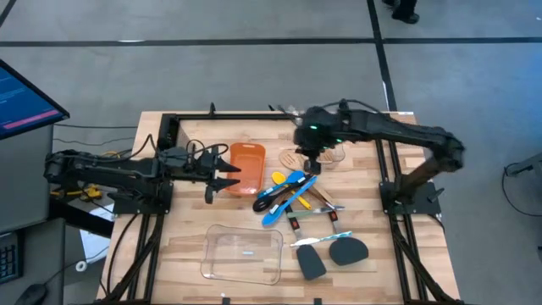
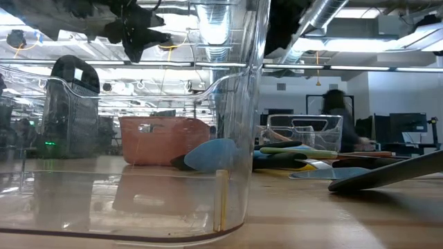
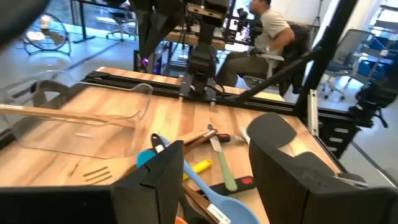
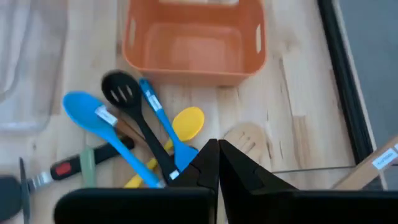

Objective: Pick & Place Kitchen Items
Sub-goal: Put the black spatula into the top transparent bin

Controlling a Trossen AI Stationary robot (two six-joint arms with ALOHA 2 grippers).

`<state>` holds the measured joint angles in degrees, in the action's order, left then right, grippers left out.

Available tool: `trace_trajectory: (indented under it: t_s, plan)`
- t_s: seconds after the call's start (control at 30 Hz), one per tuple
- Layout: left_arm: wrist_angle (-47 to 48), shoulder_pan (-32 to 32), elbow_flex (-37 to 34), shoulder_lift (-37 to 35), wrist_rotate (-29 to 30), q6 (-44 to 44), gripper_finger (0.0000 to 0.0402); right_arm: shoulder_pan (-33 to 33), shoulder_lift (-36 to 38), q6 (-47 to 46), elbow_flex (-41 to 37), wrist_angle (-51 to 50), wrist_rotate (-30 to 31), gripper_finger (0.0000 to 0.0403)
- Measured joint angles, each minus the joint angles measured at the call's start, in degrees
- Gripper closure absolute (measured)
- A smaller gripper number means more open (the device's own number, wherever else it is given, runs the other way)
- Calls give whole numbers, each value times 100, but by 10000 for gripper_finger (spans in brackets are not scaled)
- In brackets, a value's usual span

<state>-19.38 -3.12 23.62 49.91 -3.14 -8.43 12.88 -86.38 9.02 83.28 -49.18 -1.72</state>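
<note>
Utensils (image 1: 292,196) lay heaped at the middle of a pale wooden table (image 1: 182,241) edged by black rails; grey floor with dark lines lay around it, and a monitor (image 1: 25,100) stood off the left side. The low view looked across into a workroom with ceiling ducts and desks, where a blurred person (image 2: 337,114) sat; the left wrist view caught a seated person (image 3: 268,31) too.

One orange bin (image 1: 246,158) stood just left of the heap; one clear tray (image 1: 243,254) lay near the front edge, and a second clear container (image 2: 304,130) showed far back in the low view. Two black spatulas (image 1: 332,253) rested right of the tray. In the heap I counted two blue spoons (image 4: 87,109), one yellow spoon (image 4: 187,123), one black slotted spoon (image 4: 119,89) and one red-marked dark tool (image 4: 69,167); a slotted wooden turner (image 4: 244,138) lay apart by the right gripper; the rest overlapped too much to count.

The tray's wall filled the low view's left half and blurred what lay behind it.

The left gripper (image 1: 225,176) hovered over the bin's left edge, fingers (image 3: 163,180) spread and empty; the right gripper (image 1: 311,163) hung above the heap's far edge, fingers (image 4: 205,167) pressed together on nothing.
</note>
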Motion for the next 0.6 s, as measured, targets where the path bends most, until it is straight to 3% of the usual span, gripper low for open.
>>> trace_trajectory:
  t_s: [0.33, 0.6]
  plan:
    - [7, 25, 0, 0, 11, 43, 233, -309, 2731, -593, -3502, 3140, 25, 402]
    - [0, 20, 0, 0, 11, 60, 233, -509, 4732, -272, -5158, 4889, 84, 402]
